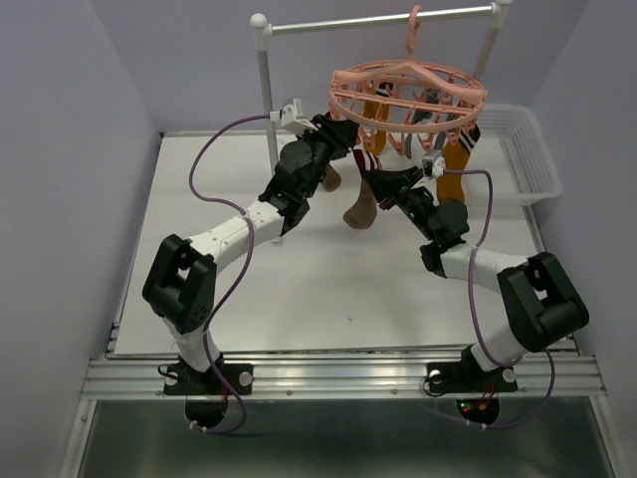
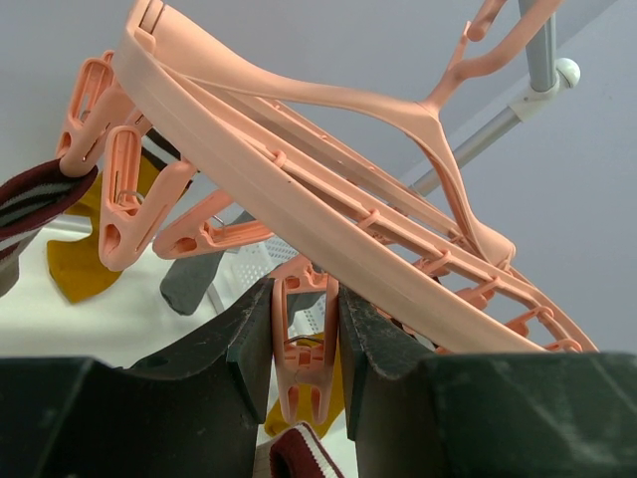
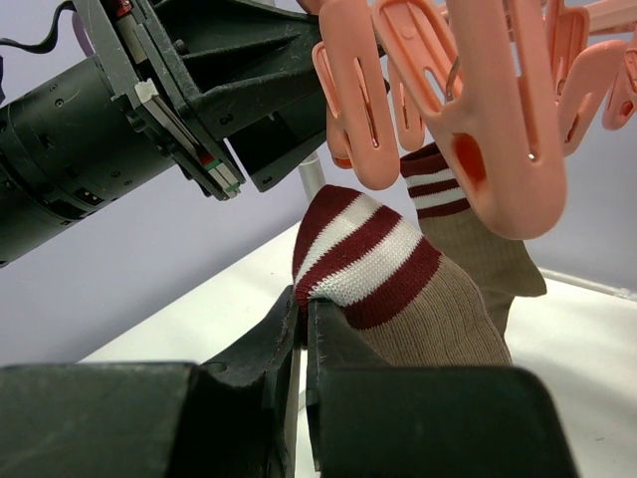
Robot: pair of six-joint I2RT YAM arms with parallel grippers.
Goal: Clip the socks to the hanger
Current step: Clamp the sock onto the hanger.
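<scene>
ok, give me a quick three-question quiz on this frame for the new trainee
1. True or false: the right pincer holds a plain grey sock.
2. What does the left pincer squeeze? A) a clip of the hanger B) a sock C) nothing
3. Fill in: the hanger hooks over the ____.
Key: 1 false, it pinches the striped sock. 2 A. 3 rail.
</scene>
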